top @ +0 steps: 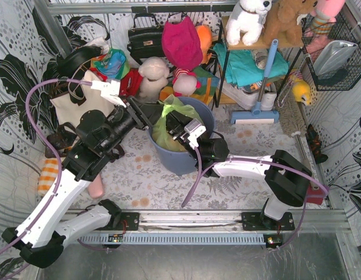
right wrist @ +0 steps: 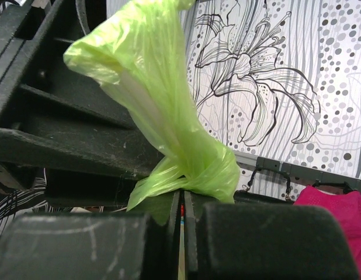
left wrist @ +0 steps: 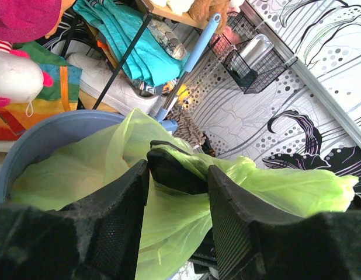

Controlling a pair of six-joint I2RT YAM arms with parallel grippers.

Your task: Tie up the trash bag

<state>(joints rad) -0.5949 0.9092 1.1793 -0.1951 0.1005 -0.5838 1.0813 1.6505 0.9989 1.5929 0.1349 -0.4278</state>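
Over the blue bin (top: pixel 179 160), the trash bag (top: pixel 169 123) sits inside, neck standing up. The risk as I see it is that a hard tug tears the thin plastic or slips the twist free. My right gripper (right wrist: pixel 181 201) is clamped tight on the twisted neck. My left gripper (left wrist: pixel 177 186) stands half open, straddling loose plastic and pinching nothing.

No legible text, label, brand, number or sign appears in any of the 3 views. The wallpaper (top: pixel 17 52) carries only floral and dot patterns. Any marking on the small board (top: pixel 115 238) on the front rail (top: pixel 186 238) is too small to read.
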